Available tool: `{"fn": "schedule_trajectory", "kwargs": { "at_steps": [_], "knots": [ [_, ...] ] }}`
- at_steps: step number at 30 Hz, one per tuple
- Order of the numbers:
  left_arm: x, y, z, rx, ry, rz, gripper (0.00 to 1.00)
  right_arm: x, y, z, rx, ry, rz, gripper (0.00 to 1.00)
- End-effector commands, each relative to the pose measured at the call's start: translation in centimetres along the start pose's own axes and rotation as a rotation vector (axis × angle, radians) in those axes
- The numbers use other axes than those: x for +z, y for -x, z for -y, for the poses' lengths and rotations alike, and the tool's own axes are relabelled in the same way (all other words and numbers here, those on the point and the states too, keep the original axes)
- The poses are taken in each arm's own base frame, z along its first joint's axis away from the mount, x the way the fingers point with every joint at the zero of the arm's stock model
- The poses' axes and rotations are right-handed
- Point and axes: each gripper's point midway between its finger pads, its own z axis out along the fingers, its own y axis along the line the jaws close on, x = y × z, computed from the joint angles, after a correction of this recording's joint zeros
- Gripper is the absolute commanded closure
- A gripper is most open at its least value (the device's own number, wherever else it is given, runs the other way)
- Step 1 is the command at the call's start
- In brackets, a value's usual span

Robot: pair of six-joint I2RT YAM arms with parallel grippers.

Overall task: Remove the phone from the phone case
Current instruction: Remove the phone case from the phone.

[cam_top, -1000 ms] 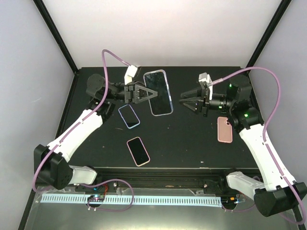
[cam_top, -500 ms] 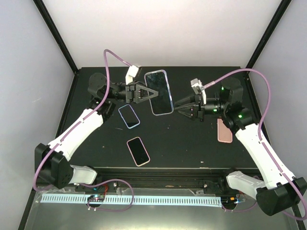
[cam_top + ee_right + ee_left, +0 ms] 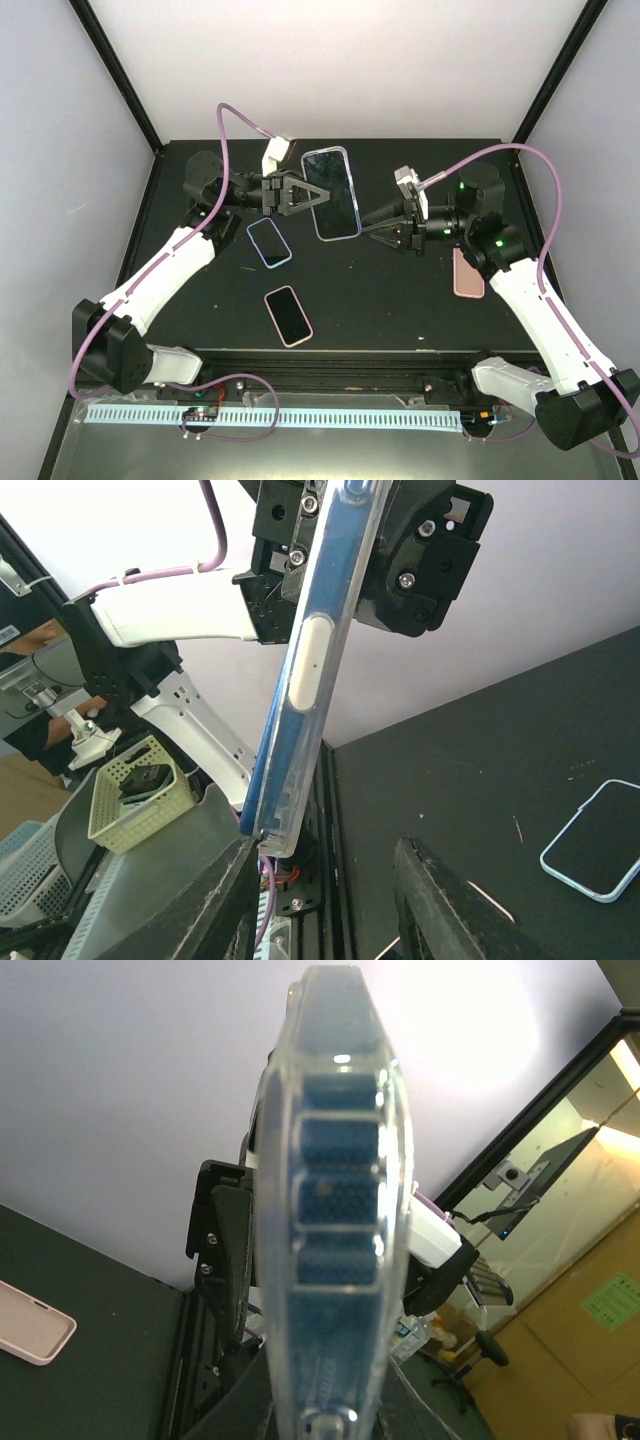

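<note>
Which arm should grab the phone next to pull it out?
The right. The left gripper is shut on the cased phone, holding it up. The right gripper is open, empty and close by the phone's free edge.

Blue phone (image 3: pixel 331 193) seated inside clear case (image 3: pixel 310 670), dark screen facing up, held aloft, rear centre of workspace.

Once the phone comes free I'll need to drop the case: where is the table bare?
Barest: the near-centre table, between the pink-rimmed phone and the pink case. The far right corner is also free. Crowded at left, around the blue-cased phone near the left hand.
</note>
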Motion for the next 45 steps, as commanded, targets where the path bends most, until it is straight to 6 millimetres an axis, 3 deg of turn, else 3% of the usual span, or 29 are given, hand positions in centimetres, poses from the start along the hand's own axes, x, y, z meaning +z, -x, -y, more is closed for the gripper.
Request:
{"fn": "schedule_trajectory", "kwargs": {
  "at_steps": [1,13,19,27,39,45],
  "knots": [
    [-0.1,1.5,1.7,0.085,-0.01,0.036,0.98,0.2,0.8,-0.5,-0.036,0.008,0.007,0.61],
    [0.0,1.5,1.3,0.084,-0.006,0.038,0.98,0.4,0.5,-1.3,-0.034,0.046,-0.001,0.59],
    [0.0,1.4,1.4,0.084,-0.007,0.036,0.99,0.3,0.5,-0.8,-0.038,0.017,0.001,0.68],
    [0.4,0.7,2.5,0.073,-0.054,0.019,0.98,0.4,1.2,2.3,-0.031,-0.14,0.008,0.79],
    [0.9,0.2,4.2,0.082,-0.115,0.0,0.99,0.0,1.3,7.3,0.009,-0.366,-0.001,0.86],
    [0.8,0.3,5.2,0.092,-0.138,-0.002,0.98,0.0,0.5,8.7,0.028,-0.397,-0.017,0.87]
  ]
}}
